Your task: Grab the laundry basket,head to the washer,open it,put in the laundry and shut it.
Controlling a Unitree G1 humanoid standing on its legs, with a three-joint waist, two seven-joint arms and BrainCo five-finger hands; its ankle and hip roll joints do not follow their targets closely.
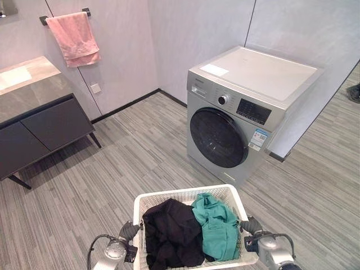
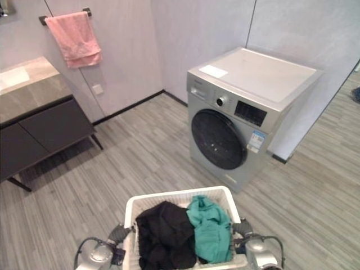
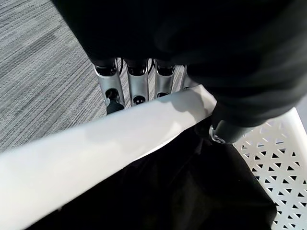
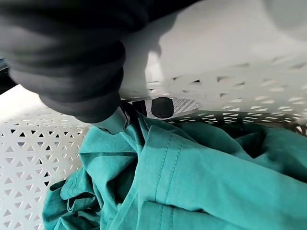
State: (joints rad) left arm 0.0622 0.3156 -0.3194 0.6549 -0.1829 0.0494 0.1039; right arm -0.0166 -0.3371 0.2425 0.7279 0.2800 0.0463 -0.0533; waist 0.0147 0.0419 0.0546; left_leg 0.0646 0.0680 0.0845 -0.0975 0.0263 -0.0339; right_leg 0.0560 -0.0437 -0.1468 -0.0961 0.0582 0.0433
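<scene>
A white perforated laundry basket [image 1: 185, 194] hangs low in front of me, carried between both hands. In it lie a black garment [image 1: 171, 233] on the left and a teal garment [image 1: 216, 225] on the right. My left hand [image 1: 129, 230] is shut on the basket's left rim [image 3: 96, 153], with its fingers [image 3: 139, 84] under the rim and the thumb over it. On the right rim, my right hand [image 1: 251, 226] is shut, its thumb inside above the teal garment [image 4: 192, 177]. The silver front-loading washer [image 1: 247, 107] stands ahead on the right, its round dark door [image 1: 218, 138] closed.
A dark cabinet [image 1: 39, 121] with a stone top stands along the left wall, and a pink towel [image 1: 74, 38] hangs on a rail above it. Grey striped floor [image 1: 140, 157] stretches between the basket and the washer. The walls meet in a corner behind the washer.
</scene>
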